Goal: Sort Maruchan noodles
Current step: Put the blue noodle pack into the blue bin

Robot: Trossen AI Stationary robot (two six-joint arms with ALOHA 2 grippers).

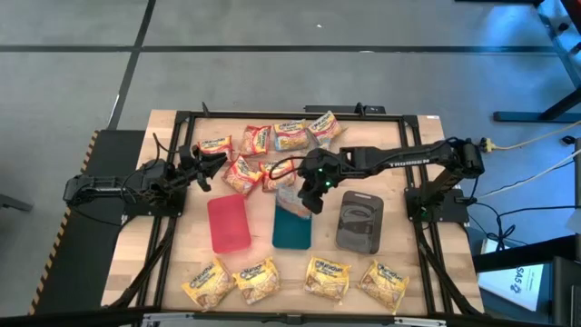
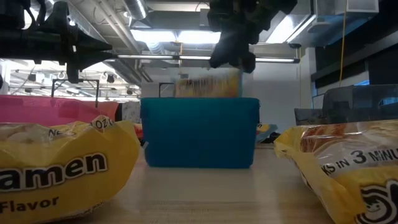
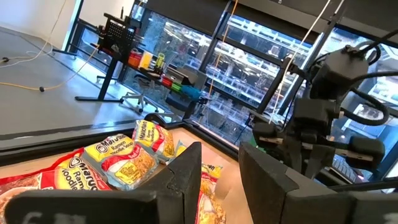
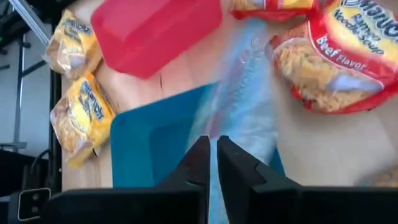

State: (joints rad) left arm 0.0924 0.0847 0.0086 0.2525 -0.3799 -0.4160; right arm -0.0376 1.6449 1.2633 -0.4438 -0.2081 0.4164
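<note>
Right gripper [image 4: 212, 144] fingers nearly together over a blurred blue-edged packet [image 4: 245, 106] below; grip unclear. Left gripper [image 3: 219, 171] parted, empty.

Four yellow Maruchan packets [image 1: 300, 280] lay flat in a row along the near edge of the table. A cluster of red and orange packets [image 1: 247, 171] lay crowded together at the far middle, some overlapping, among them a blue-edged packet [image 1: 290, 136]. One pale blue packet [image 1: 296, 199] sat tilted over the far end of the teal tray [image 1: 292, 231], blurred in the right wrist view.
</note>
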